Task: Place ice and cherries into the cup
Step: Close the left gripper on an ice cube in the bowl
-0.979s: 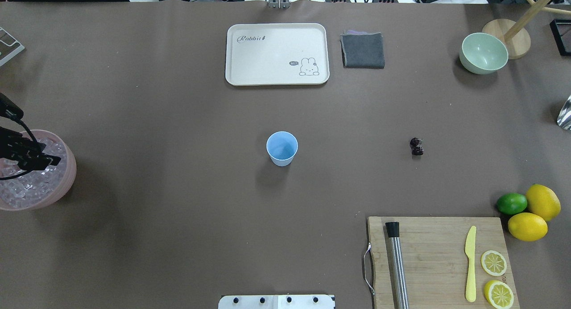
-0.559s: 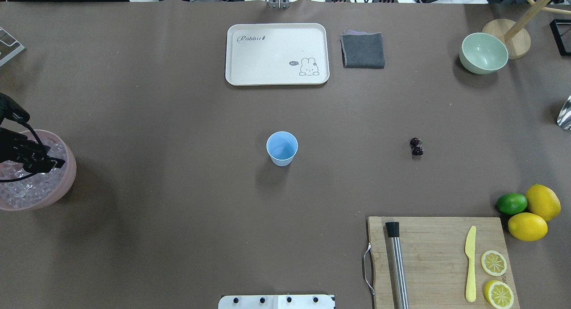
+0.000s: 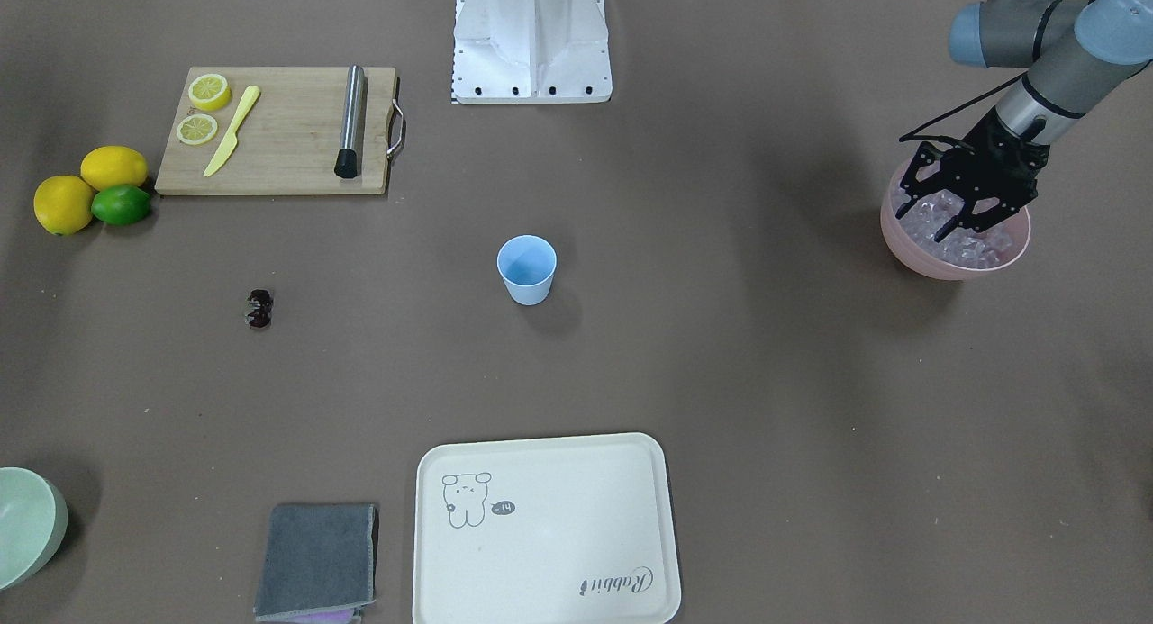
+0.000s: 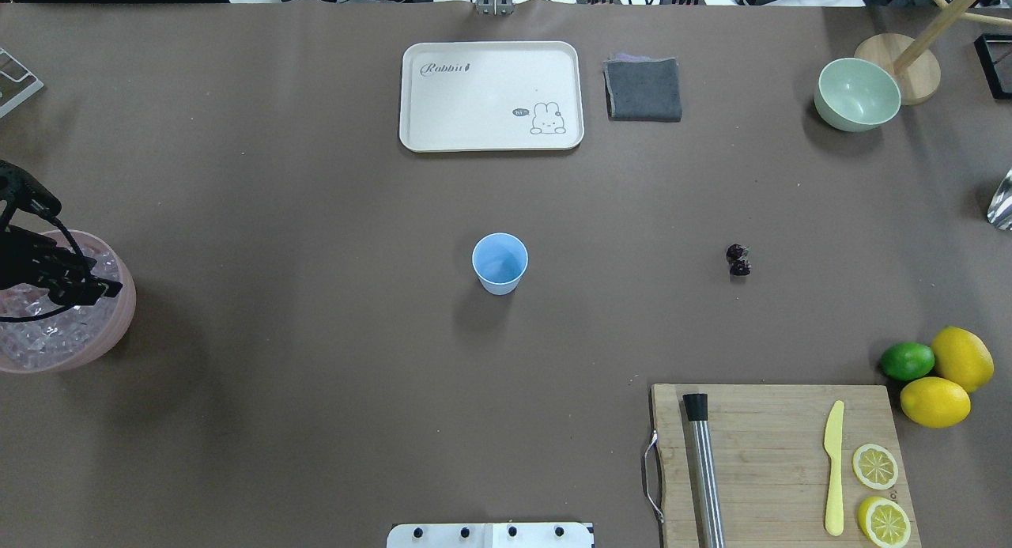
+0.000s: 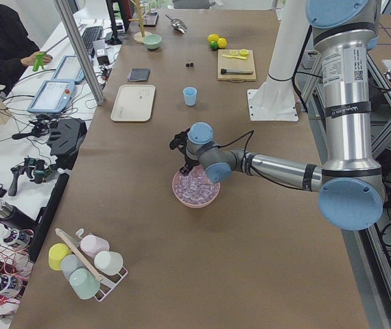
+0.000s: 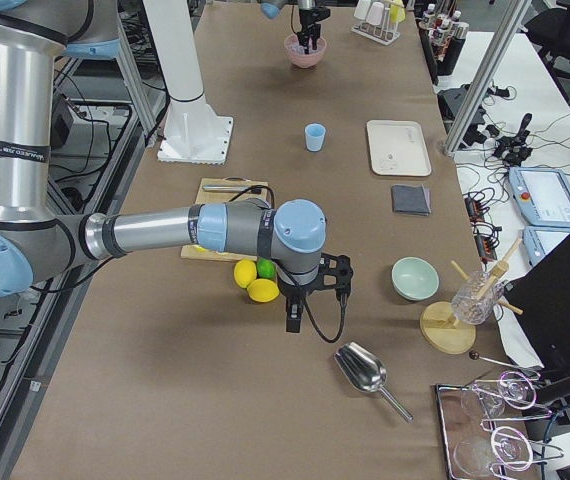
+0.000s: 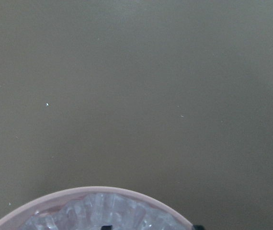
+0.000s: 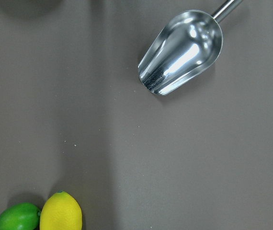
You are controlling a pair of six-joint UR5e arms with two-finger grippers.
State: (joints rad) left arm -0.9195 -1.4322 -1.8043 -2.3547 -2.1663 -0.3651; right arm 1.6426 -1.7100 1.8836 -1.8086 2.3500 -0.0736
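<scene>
- Our left fingers are creeping a little across the ice in the pink bowl, toward the rim on the cup's side. They are not lifting away, so we judge that we are still searching for a cube.
- The cup is staying empty, well apart from these fingers. The cherries are lying farther still, beyond the cup.
- The left fingers are standing spread wide, tips down among the cubes, and we are seeing nothing clamped between them.
- Our right fingers are hanging over the counter near the lemons. They are wide open.
</scene>
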